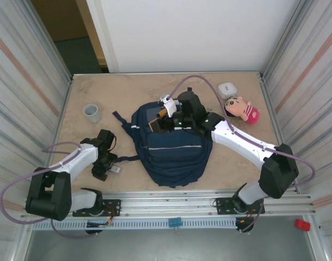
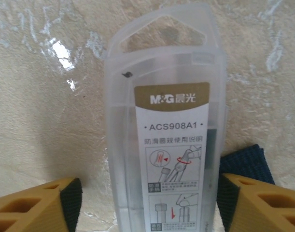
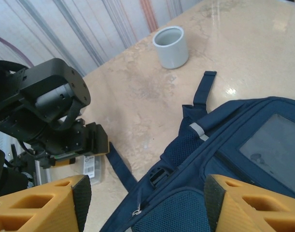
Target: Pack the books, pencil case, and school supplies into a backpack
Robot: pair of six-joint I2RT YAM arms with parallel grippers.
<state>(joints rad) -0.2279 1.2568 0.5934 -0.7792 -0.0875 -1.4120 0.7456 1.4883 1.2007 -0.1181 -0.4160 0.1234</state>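
Left gripper (image 2: 149,202) spread astride clear labelled box (image 2: 161,96); slick plastic may squirt out. Right gripper (image 3: 145,203) released over backpack (image 3: 244,145), two o'clock.

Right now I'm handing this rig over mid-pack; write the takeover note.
Left gripper: open, straddling the supplies box, which lies flat on the table, not yet gripped.
Right gripper: open and empty, above the backpack.
Done: cannot tell what is already inside the backpack.
Left: close on the box, lift it and put it in the backpack.
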